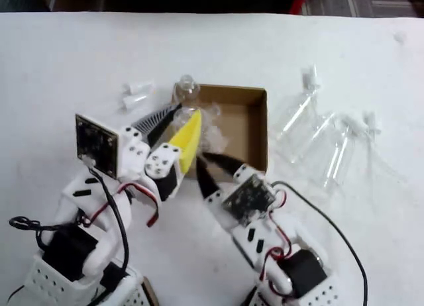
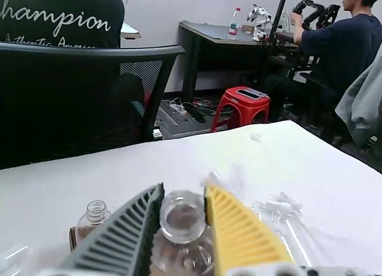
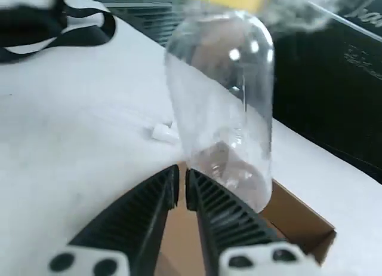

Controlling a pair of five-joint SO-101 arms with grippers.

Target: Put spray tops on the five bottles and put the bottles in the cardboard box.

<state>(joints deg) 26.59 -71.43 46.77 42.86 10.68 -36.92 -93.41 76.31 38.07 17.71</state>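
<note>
My left gripper (image 1: 185,115), one finger yellow and one grey, is shut on the neck of a clear bottle (image 2: 182,219) whose mouth is open, with no spray top. It holds the bottle (image 1: 208,131) over the near left part of the cardboard box (image 1: 246,124). In the right wrist view the bottle (image 3: 224,103) hangs above the box (image 3: 298,225). My right gripper (image 3: 182,180) is shut, its black fingers just below the bottle's base, at the box's near edge (image 1: 202,159). A second topless bottle (image 1: 187,89) stands at the box's far left corner (image 2: 92,216).
Two white spray tops (image 1: 138,95) lie on the table left of the box. Several clear bottles (image 1: 318,137) and spray tops with long tubes (image 1: 361,124) lie right of it. Beyond the table's far edge are a black chair (image 2: 89,91) and a red stool (image 2: 242,106).
</note>
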